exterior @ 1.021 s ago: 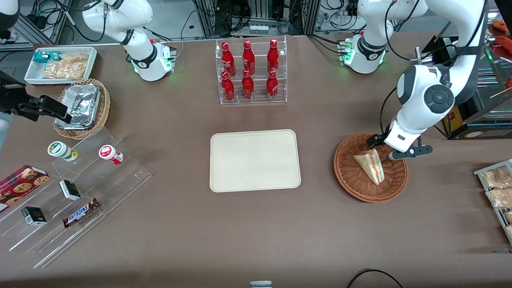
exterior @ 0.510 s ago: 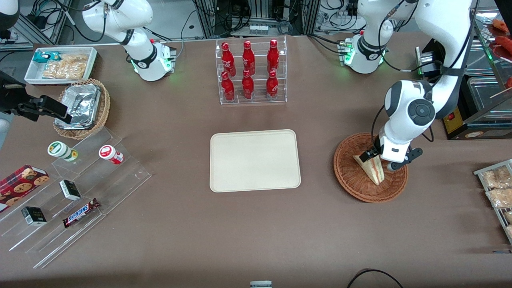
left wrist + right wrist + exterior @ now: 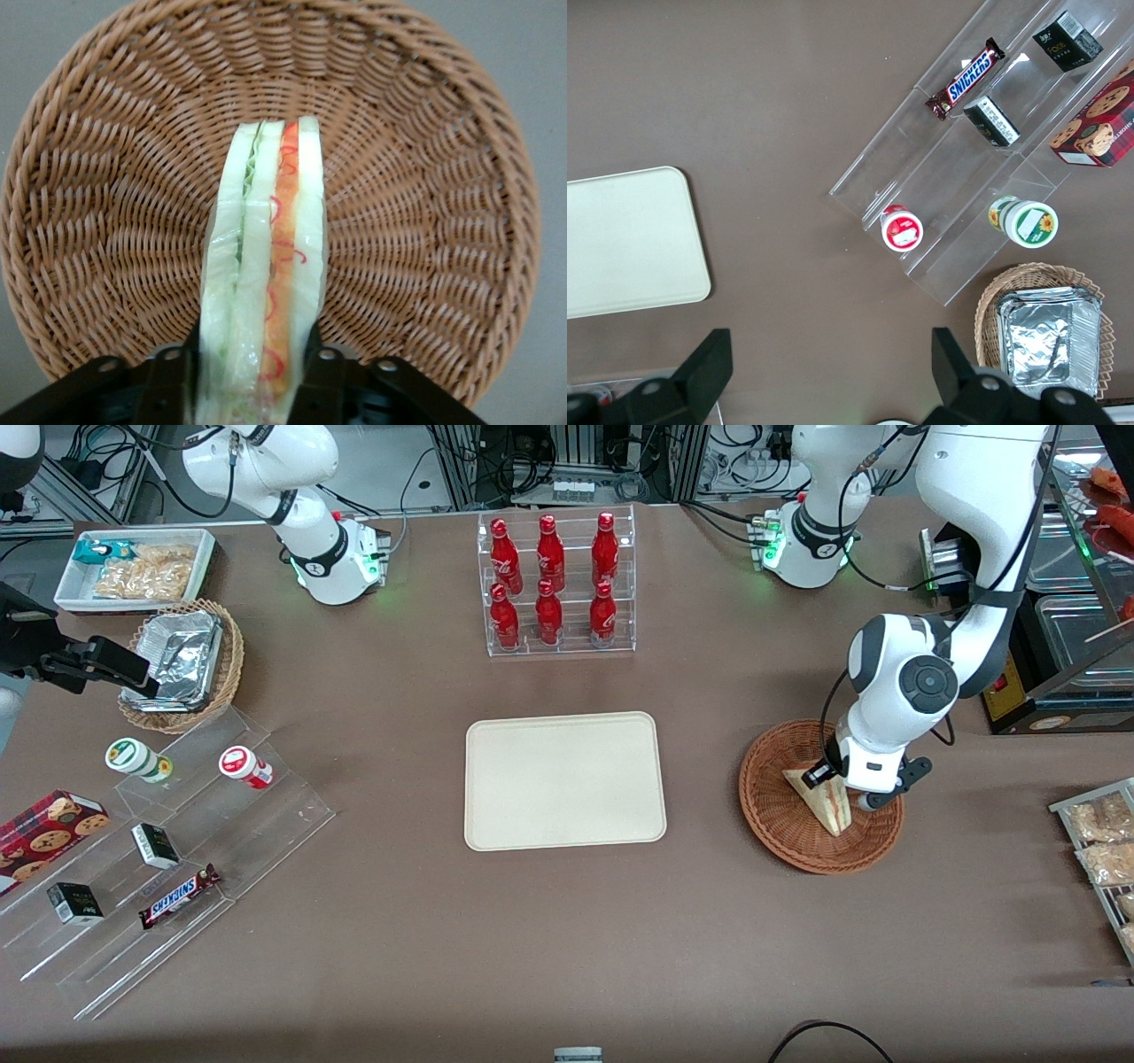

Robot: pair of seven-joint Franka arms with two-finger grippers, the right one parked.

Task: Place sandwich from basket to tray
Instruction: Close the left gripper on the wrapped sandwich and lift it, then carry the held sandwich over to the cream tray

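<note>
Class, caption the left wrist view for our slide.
End effector straddling the upright sandwich inside the wicker basket.

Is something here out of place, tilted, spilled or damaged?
Nothing stands out. The sandwich stands on edge in the basket, intact, with the claw around its end. The tray lies flat, with nothing spilled.

Six red bottles (image 3: 554,580) in rack (image 3: 559,638)
</note>
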